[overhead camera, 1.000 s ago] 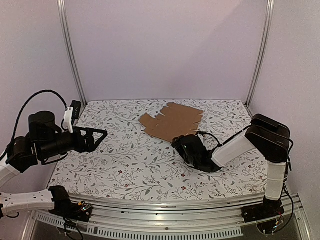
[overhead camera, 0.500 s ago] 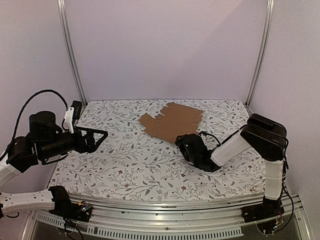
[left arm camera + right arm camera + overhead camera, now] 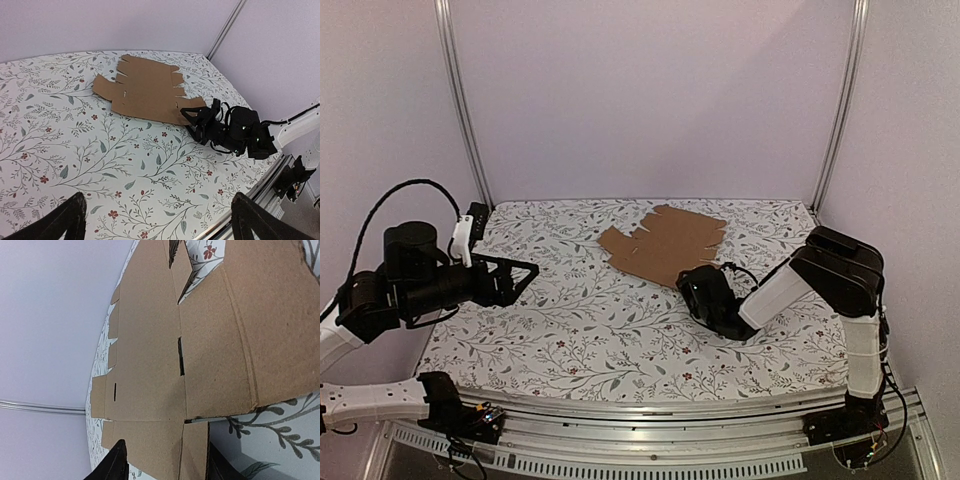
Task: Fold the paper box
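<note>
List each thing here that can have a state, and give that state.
paper box: flat, unfolded sheet lying on the table.
left gripper: fingers wide open, empty, held above the table's left side.
right gripper: low at the sheet's near right flap, fingers apart; grip not clear.

We held our left arm [image 3: 420,285] raised and level, the left gripper [image 3: 523,273] spread wide. Our right arm [image 3: 775,290] reached low and inward, the right gripper [image 3: 691,286] angled down, fingers partly apart.
</note>
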